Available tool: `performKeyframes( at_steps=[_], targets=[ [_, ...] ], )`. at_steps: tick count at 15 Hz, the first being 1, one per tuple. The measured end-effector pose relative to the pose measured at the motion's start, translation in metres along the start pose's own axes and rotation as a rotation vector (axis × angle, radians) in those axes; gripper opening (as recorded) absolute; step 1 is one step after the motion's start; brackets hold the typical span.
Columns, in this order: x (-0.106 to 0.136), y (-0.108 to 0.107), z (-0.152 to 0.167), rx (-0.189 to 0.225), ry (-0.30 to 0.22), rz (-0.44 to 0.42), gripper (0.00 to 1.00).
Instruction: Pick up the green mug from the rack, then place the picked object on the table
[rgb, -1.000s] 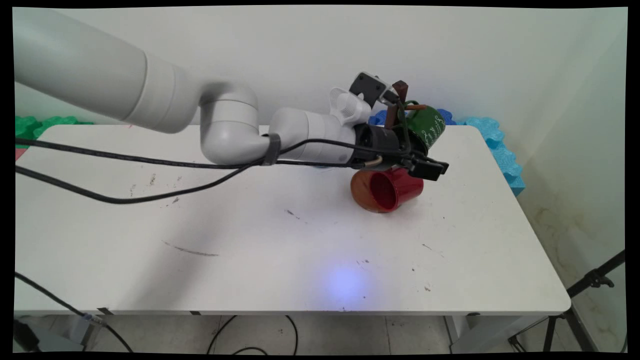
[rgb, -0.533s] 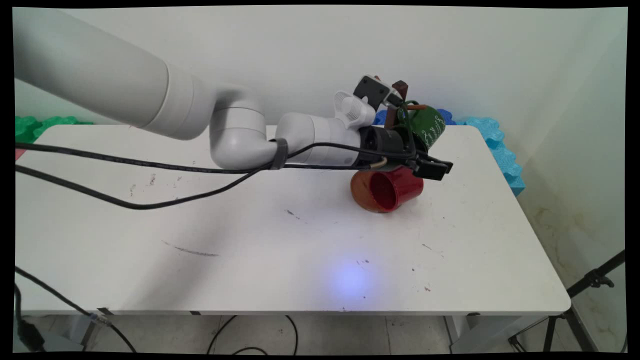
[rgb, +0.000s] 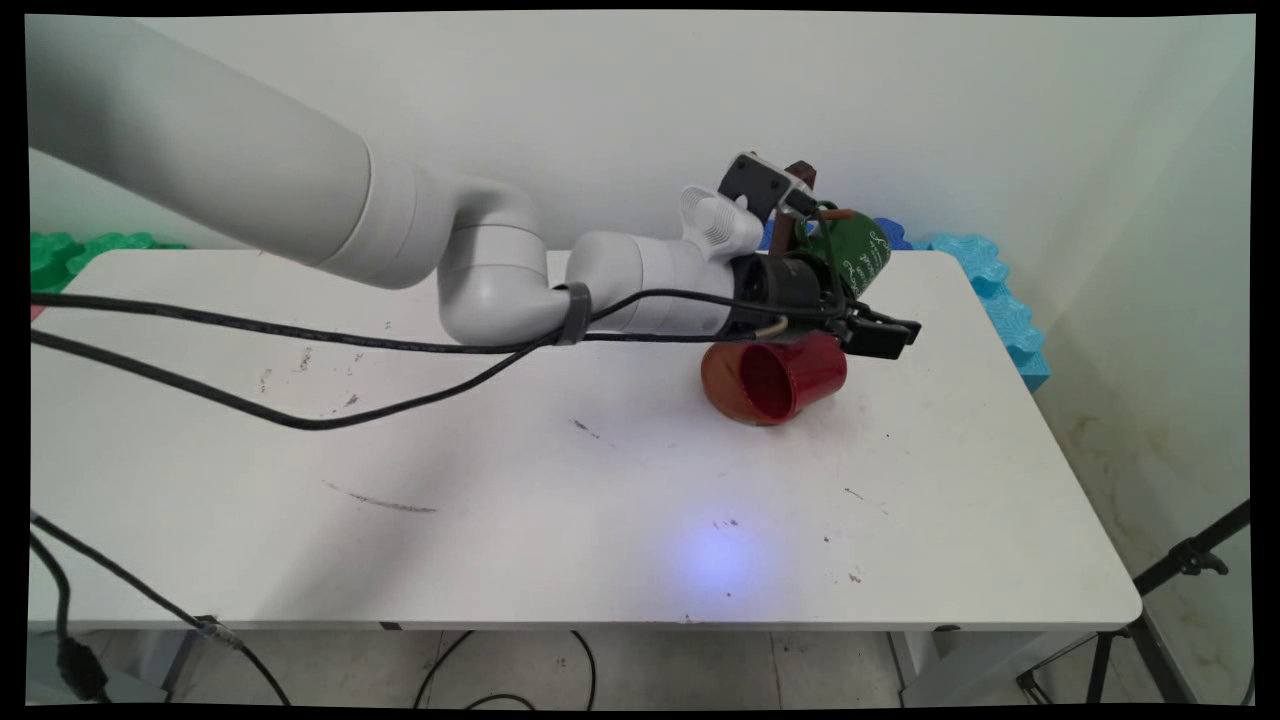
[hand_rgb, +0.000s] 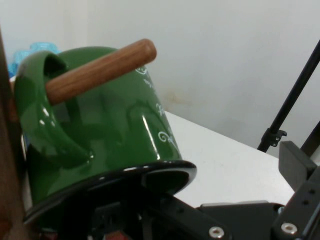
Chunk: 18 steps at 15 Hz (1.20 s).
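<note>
Sliding a little farther right than a second ago, the arm (rgb: 480, 270) is reaching low across the table (rgb: 500, 520) toward its far right corner. The red mug (rgb: 790, 378) is hanging tilted under the wrist, mouth facing the near left. The green mug (rgb: 858, 258) is hanging tilted just behind the hand, its handle hooked over a wooden peg (hand_rgb: 100, 70) of a brown rack (rgb: 802, 175). The gripper (rgb: 885, 335) is standing wide and holding nothing. In the hand view one finger (hand_rgb: 296, 165) is showing far to the right, and the green mug's dark rim is sitting close against the linkage; I cannot tell whether they are touching. That mug looks stiff, glossy and slippery, fairly light and likely to chip, so its wall at the rim seems the surest hold.
</note>
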Motion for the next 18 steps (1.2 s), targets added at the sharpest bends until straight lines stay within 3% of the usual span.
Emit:
performKeyframes(
  at_steps=[4, 5, 18],
  targets=[
    [-0.0001, -0.0001, 0.0038, 0.000, 0.009, 0.000, 1.00],
    [0.0000, -0.0002, 0.0045, 0.000, 0.011, 0.001, 0.00],
    [0.0049, -0.0023, 0.0063, 0.005, 0.041, 0.008, 0.00]
  ],
)
